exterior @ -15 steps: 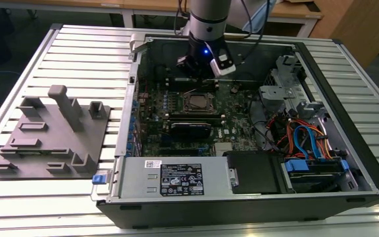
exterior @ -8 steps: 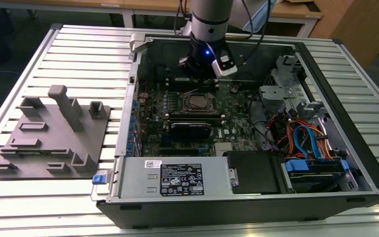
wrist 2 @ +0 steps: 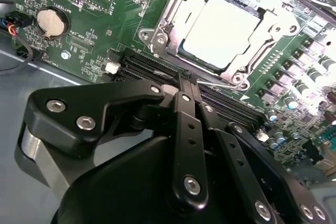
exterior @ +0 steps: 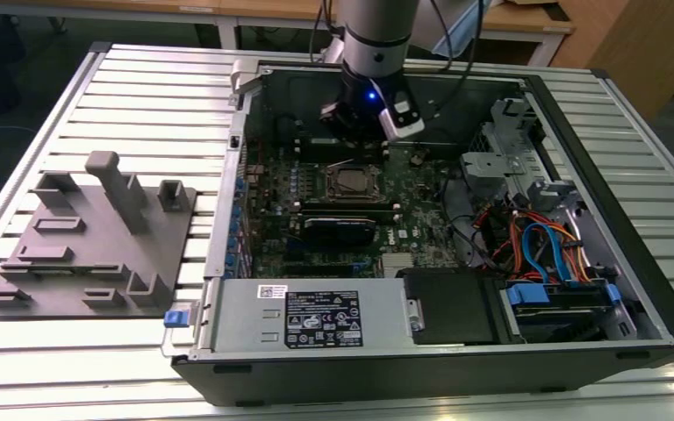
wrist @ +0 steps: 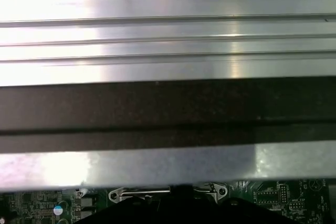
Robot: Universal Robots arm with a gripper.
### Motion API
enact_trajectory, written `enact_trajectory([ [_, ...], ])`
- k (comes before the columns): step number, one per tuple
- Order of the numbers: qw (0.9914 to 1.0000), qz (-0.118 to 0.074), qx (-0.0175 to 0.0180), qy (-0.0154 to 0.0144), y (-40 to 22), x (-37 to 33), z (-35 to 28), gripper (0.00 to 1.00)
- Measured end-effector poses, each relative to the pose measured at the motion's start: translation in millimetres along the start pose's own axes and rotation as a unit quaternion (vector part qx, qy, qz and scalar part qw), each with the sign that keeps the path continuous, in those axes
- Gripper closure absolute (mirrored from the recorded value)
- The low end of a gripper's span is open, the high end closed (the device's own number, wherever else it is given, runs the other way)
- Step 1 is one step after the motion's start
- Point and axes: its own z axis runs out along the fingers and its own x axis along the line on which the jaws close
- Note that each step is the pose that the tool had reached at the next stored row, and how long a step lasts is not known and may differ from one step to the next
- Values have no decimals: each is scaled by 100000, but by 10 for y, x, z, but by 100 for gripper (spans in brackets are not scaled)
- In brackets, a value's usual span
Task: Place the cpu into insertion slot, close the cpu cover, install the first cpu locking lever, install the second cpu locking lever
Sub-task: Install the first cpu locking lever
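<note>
With the hand point(wrist 2: 187, 85) clenched empty just beside the cpu cover point(wrist 2: 170, 11), closed over the cpu point(wrist 2: 220, 30), a locking lever could be missed.

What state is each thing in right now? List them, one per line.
cpu: seated in the insertion slot, pale top facing up.
cpu cover: closed, flat around the cpu.
insertion slot: filled.
gripper: fingers shut together, empty, just beside the socket.
computer case: lying on its side, side panel off, motherboard exposed.
coin cell battery: seated in its holder.
</note>
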Motion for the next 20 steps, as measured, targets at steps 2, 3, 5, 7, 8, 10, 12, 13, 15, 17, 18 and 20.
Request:
enact_trajectory([
  [2, 100000, 56, -7, -7, 0, -9, 10, 89],
  [3, 100000, 91, -4, -12, -1, -13, 14, 89],
  [5, 100000, 198, -25, -21, -1, -20, 24, 89],
  [7, 99999, 400, -69, -35, -2, -24, 32, 89],
  [8, 99999, 525, -101, -47, -2, -25, 37, 89],
  [10, 99997, 740, -229, -48, -3, -27, 45, 89],
  [12, 99995, 880, -400, -41, -3, -30, 52, 89],
  [13, 99995, 930, -455, 6, -4, -32, 54, 89],
  [15, 99993, 1074, -494, 147, -4, -39, 61, 89],
  [17, 99991, 1212, -480, 276, -5, -43, 69, 89],
  [18, 99990, 1272, -474, 358, -6, -44, 73, 89],
  [20, 99989, 1343, -464, 497, -8, -46, 82, 89],
])
